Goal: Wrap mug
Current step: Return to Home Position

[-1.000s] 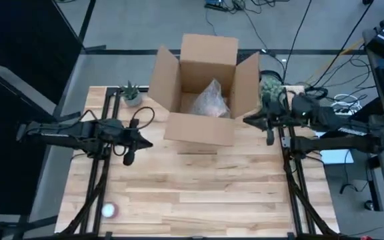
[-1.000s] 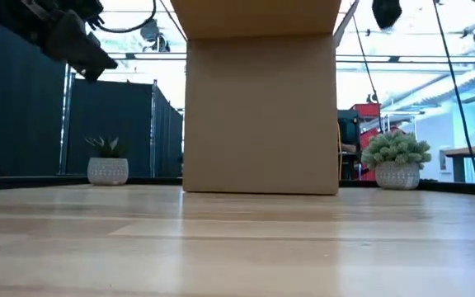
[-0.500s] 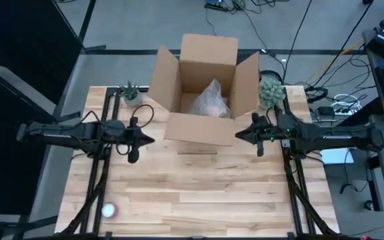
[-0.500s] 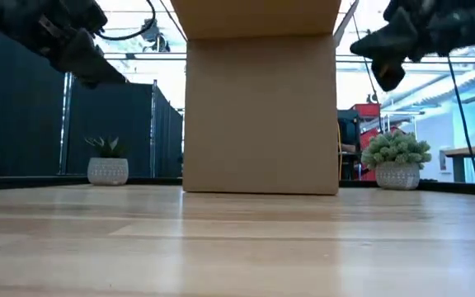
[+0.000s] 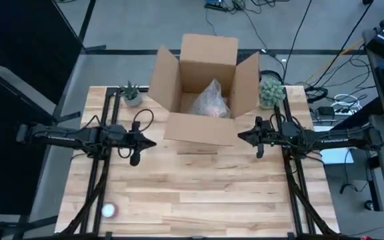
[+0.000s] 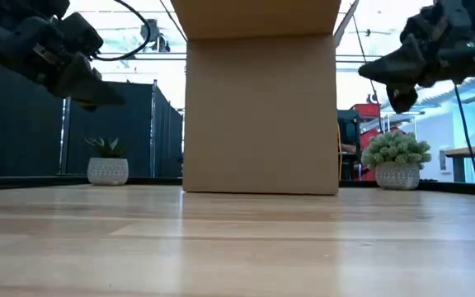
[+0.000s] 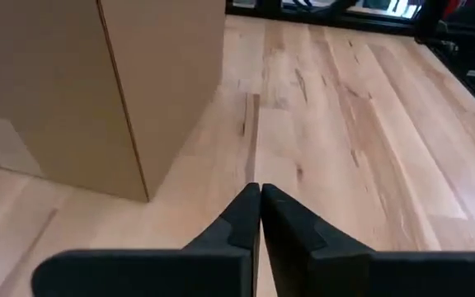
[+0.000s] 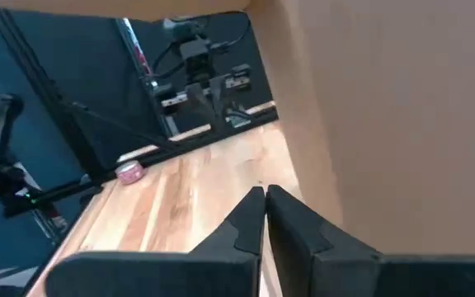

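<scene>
Your wrapped mug (image 5: 212, 99) sits inside the open cardboard box (image 5: 202, 130). It is a crinkled, cloudy, bubbled bundle against smooth brown walls, and the box's flaps are splayed outward. The box rests at the far middle of the pale, plank-grained wooden table (image 5: 205, 187). Your left gripper (image 5: 149, 141) hovers above the table just off the box's front left corner, its two dark wedge-shaped fingers (image 7: 239, 221) pressed together with nothing between them. Your right gripper (image 5: 241, 137) hangs beside the box's front right corner, its fingers (image 8: 244, 224) likewise closed tip to tip and empty. Two potted plants flank the box: a spiky plant (image 5: 131, 94) in a pale pot on the left and a bushy plant (image 5: 270, 92), rounded and dense, on the right. A small round roll (image 5: 109, 211) lies near the table's near left corner.
</scene>
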{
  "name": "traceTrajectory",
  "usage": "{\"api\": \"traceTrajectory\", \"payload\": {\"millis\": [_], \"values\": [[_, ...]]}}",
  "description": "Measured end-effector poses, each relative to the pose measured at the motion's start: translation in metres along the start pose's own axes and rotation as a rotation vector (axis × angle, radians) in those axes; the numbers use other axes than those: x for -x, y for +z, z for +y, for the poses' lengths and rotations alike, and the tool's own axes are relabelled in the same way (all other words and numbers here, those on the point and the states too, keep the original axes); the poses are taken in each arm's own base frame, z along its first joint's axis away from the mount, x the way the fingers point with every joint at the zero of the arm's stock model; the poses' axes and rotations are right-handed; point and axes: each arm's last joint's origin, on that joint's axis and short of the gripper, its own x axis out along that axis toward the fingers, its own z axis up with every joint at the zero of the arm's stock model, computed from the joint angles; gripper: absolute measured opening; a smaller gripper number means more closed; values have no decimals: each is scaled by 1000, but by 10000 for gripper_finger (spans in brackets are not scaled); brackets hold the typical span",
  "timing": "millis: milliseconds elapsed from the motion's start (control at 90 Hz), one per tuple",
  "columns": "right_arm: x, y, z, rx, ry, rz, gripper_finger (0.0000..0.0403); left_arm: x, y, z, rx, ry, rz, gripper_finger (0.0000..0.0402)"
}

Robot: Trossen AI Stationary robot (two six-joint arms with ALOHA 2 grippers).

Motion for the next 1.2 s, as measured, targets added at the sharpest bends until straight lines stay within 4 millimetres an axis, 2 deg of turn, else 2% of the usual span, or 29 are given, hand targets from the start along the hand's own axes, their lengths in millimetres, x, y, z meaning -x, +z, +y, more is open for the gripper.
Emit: {"api": "traceTrajectory", "payload": {"millis": [244,633,811,1011,1200], "values": [[14,-4,-1,33,38,-79,2,3,1,0,-1,-3,-28,3],[31,-19,-7,173,37,-28,2,8,4,2,17,-90,-79,3],[33,-19,-5,243,78,-31,2,4,-9,10,52,-155,-153,3],[31,-20,-6,237,75,-10,2,2,-25,23,78,-79,-185,3],[31,-20,-6,214,74,-8,2,4,-38,22,101,-102,-166,3]]}}
